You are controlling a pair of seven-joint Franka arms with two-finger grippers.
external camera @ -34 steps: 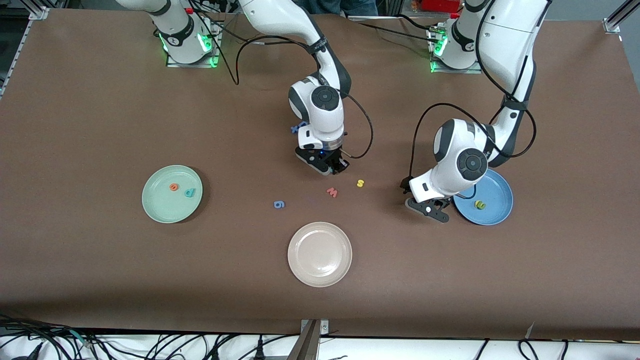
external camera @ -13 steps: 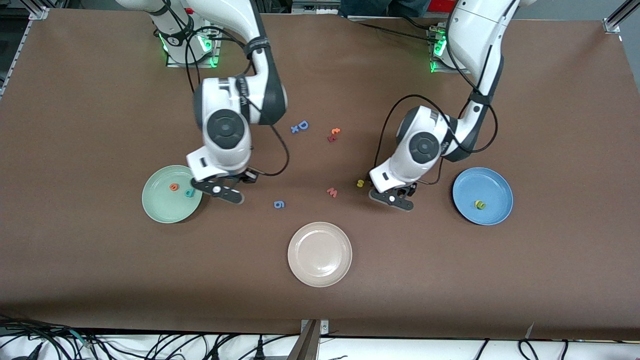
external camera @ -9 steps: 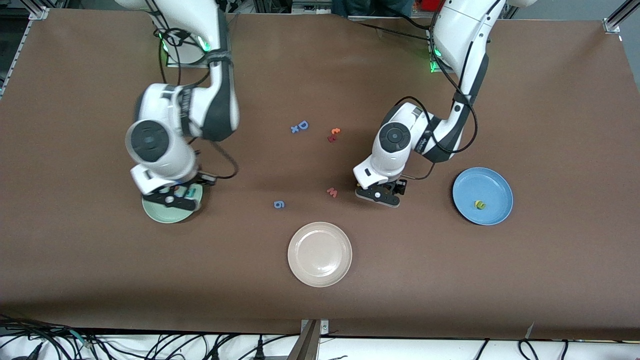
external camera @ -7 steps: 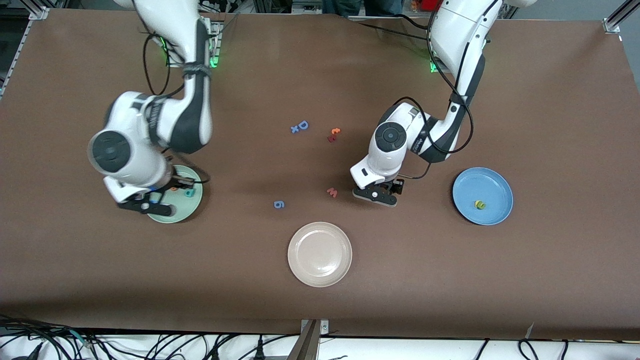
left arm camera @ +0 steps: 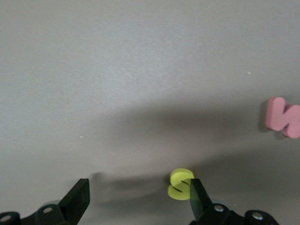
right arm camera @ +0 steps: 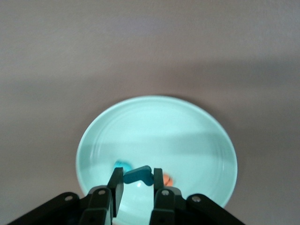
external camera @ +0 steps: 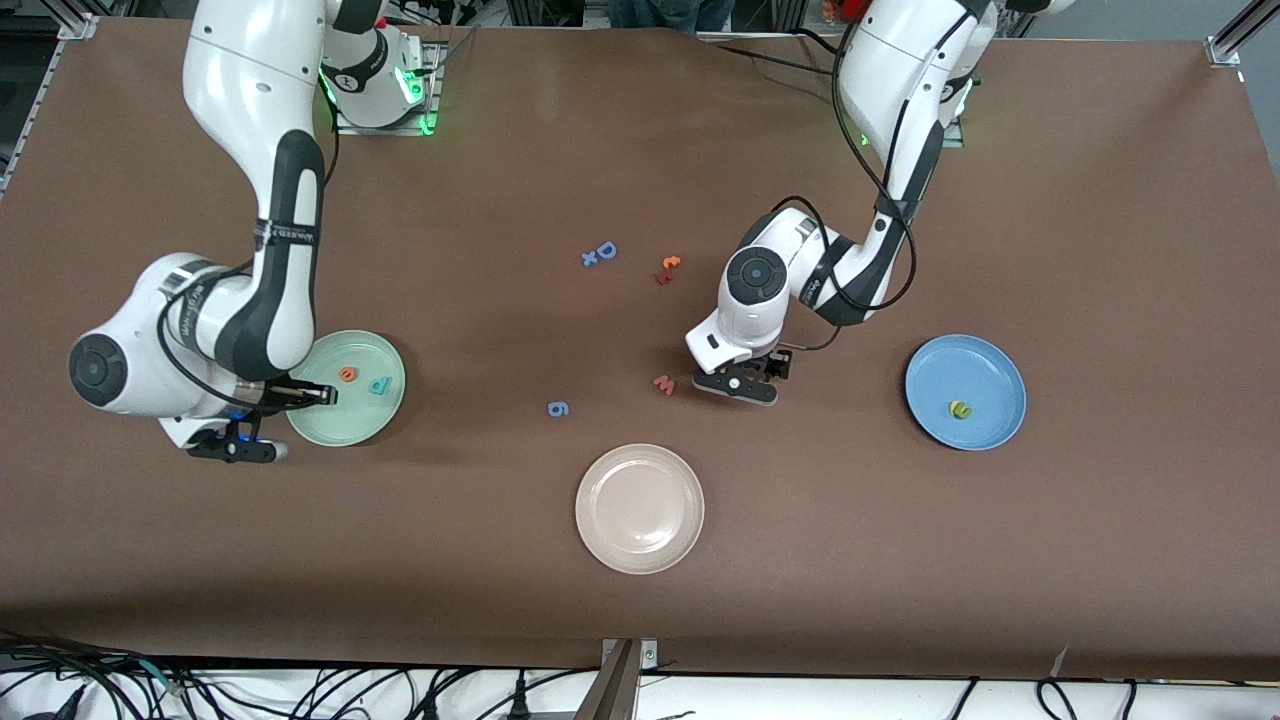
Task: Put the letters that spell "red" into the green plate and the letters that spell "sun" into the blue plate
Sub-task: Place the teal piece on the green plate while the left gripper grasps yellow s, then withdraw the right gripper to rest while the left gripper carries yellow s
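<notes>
1. Where the table lies nearest the camera, the beige-white plate (external camera: 640, 562) has bare cloth all round.
2. Left gripper (external camera: 741, 386), jaws apart, is low beside the red "w" (external camera: 664, 384). The yellow "s" (left arm camera: 180, 183) is touching one finger.
3. Right gripper (right arm camera: 137, 180) is clamped on the small teal "r" (right arm camera: 139, 175) over the green plate (external camera: 330, 425)'s rim. An orange "e" (external camera: 347, 375) and a teal "d" (external camera: 378, 385) lie in that plate.
4. Blue plate (external camera: 990, 365), toward the left arm's end, holds the light green "u" (external camera: 960, 409).

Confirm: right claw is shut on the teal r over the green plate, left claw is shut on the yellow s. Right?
Not quite. The left claw is open, not shut: in the left wrist view its fingers stand wide apart, with the yellow s lying on the table beside one finger. The rest holds: the right wrist view shows the right claw shut on the teal r over the green plate.
</notes>
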